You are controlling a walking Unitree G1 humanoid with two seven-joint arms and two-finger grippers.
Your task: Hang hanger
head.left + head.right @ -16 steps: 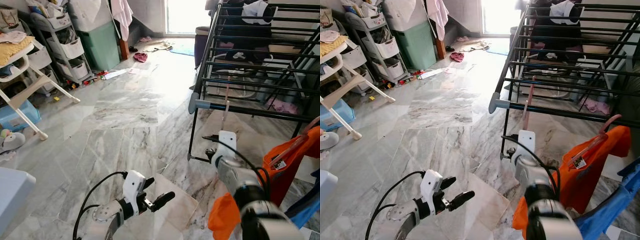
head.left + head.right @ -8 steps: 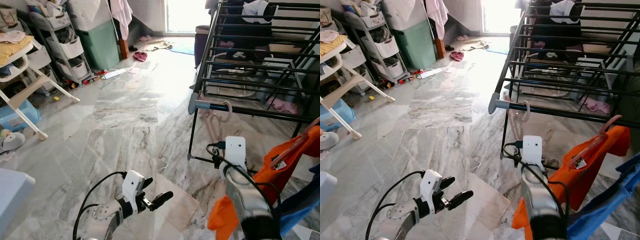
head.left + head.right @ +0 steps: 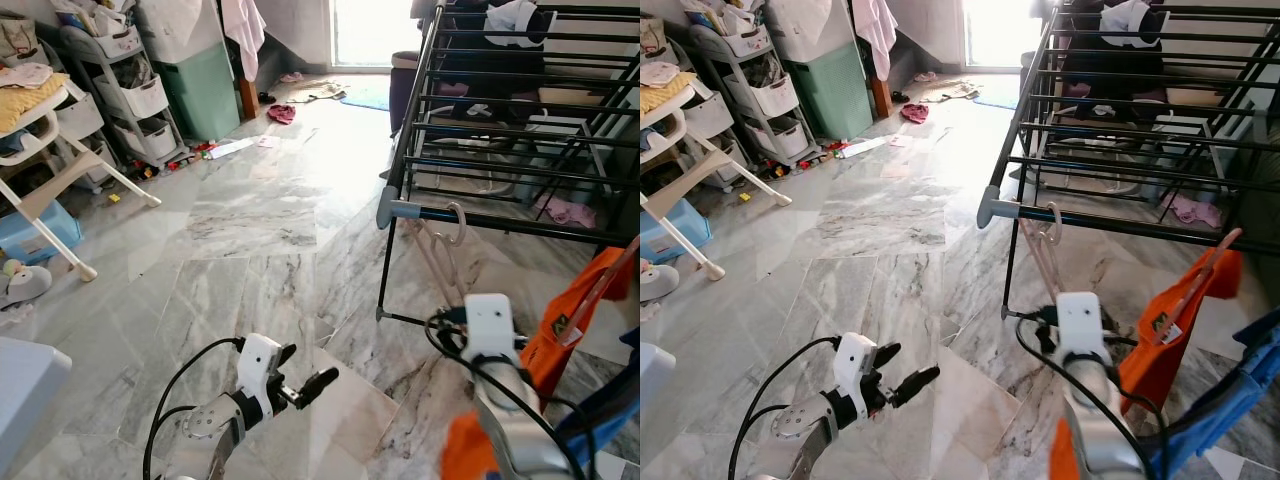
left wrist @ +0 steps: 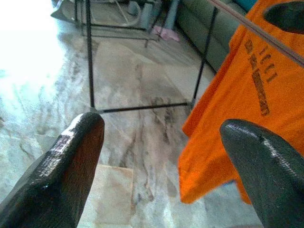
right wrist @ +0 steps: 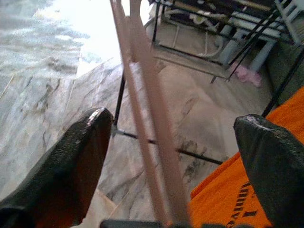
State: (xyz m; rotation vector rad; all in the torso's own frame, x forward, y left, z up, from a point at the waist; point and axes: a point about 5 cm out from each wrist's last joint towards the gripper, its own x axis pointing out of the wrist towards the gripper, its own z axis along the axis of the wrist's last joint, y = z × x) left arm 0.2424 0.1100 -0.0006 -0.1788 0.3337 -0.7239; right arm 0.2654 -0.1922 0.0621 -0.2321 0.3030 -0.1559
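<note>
The pink hanger (image 3: 440, 255) hooks the drying rack (image 3: 500, 215) rail, slanting down between the right tool's (image 5: 175, 166) released fingers.

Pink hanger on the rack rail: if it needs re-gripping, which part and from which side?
Grip a sloping arm of the pink hanger, below the hook on the front rail of the drying rack. Come from the robot's side, low, where the right end effector sits open with the arms between its fingers. The arms are thin and hang free; the rail crowds the hook.
</note>
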